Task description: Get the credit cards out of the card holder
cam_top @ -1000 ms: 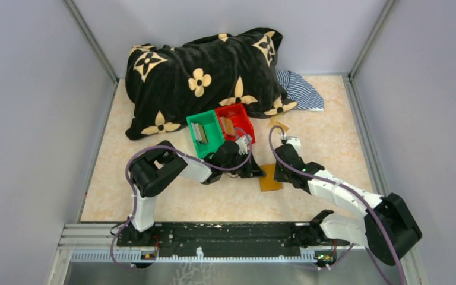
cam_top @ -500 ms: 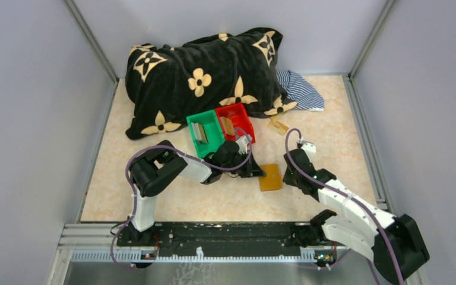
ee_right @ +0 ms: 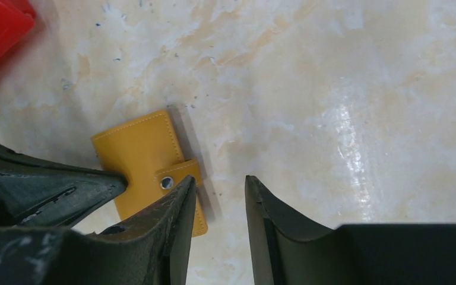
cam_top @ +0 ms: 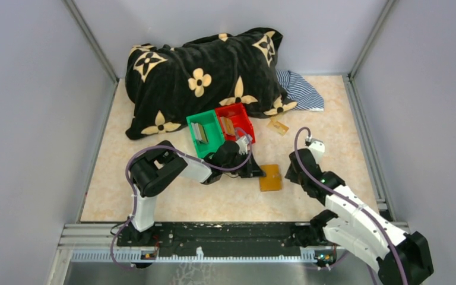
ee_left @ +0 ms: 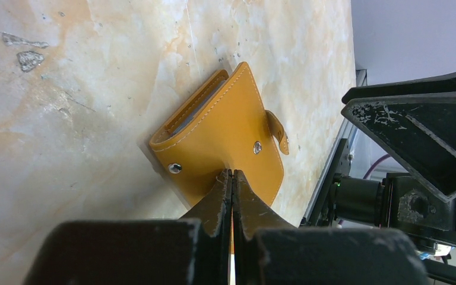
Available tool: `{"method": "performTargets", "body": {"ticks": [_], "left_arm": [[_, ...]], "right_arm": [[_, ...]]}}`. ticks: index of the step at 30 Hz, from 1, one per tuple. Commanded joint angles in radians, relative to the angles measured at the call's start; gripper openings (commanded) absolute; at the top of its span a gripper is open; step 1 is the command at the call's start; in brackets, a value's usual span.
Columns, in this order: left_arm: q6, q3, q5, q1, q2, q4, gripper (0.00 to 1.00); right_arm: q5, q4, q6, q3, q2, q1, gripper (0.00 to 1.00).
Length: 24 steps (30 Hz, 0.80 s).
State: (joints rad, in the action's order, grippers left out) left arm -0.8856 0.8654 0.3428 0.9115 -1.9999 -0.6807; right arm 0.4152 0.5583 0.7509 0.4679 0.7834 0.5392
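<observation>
While the fully closed left gripper (ee_left: 232, 173) pins the card holder (ee_left: 219, 130), lying nearer the near edge of the table (cam_top: 172, 205) than the far one, the right gripper (ee_right: 219, 184), half open and empty, should take the strap tab (ee_right: 172, 175) squarely.

1. Left white-and-black jointed arm (cam_top: 154, 172): elbow folded, forearm low, reaching right.
2. Left black two-finger gripper (ee_left: 232, 173): jaws pressed tight together.
3. Right white-and-black jointed arm (cam_top: 356, 214): extended diagonally forward-left.
4. Right black two-finger gripper (ee_right: 219, 181): jaws apart.
</observation>
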Motion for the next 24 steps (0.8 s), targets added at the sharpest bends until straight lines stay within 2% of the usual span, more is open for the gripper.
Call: {"method": "performTargets", "body": {"ticks": [1,5,10,17,24], "left_arm": [[0.041,-0.023,-0.018,-0.005,-0.027,0.101,0.00],[0.043,-0.021,-0.021,-0.006,-0.029,0.102,0.00],[0.043,-0.026,-0.026,-0.007,-0.019,0.107,0.00],[0.047,-0.043,-0.038,-0.007,-0.008,0.109,0.01],[0.044,-0.039,-0.030,-0.007,-0.011,0.101,0.02]], "right_arm": [[-0.052,-0.104,-0.047,0.088,0.071,0.032,0.34],[-0.025,-0.166,-0.027,0.133,0.181,0.151,0.26],[-0.096,-0.290,-0.002,0.118,0.285,0.188,0.11],[-0.165,-0.326,-0.021,0.095,0.361,0.189,0.11],[-0.090,-0.231,-0.016,0.076,0.328,0.185,0.11]]}}
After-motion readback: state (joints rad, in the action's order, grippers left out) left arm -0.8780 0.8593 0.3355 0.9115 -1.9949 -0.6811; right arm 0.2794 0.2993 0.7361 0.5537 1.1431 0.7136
